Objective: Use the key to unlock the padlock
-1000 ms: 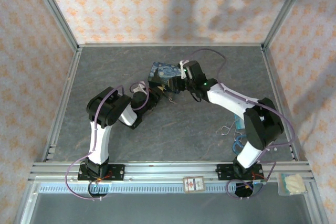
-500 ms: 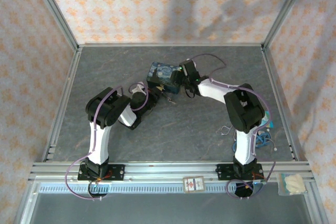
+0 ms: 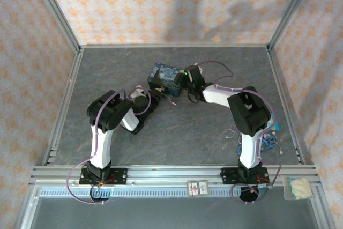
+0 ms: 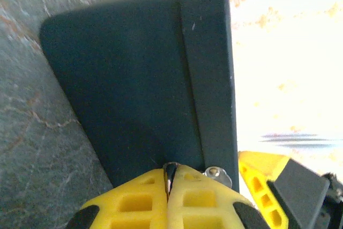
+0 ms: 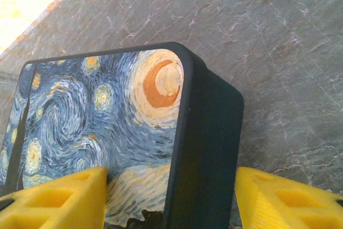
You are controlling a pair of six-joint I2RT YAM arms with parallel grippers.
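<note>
Lying far of centre on the grey stone-patterned table [image 3: 182,132], the blue-and-yellow painted rectangular box [image 5: 107,111] is straddled by the right gripper [image 5: 171,186], whose yellow fingers are held apart. The left gripper [image 4: 169,178] is closed against the box's dark side, with a thin silvery sliver, seemingly the tiny greyish metal key [image 4: 170,169], clamped at its tips. Just right, a small rounded silvery piece [image 4: 214,172] is seen; whether it belongs to the padlock cannot be told.

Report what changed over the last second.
The right arm folded its elbow inward; the right gripper moved down, open jaws now straddling the blue-and-yellow painted rectangular box, which shifted slightly left. The left gripper, jaws shut, stayed at the box's near side.
</note>
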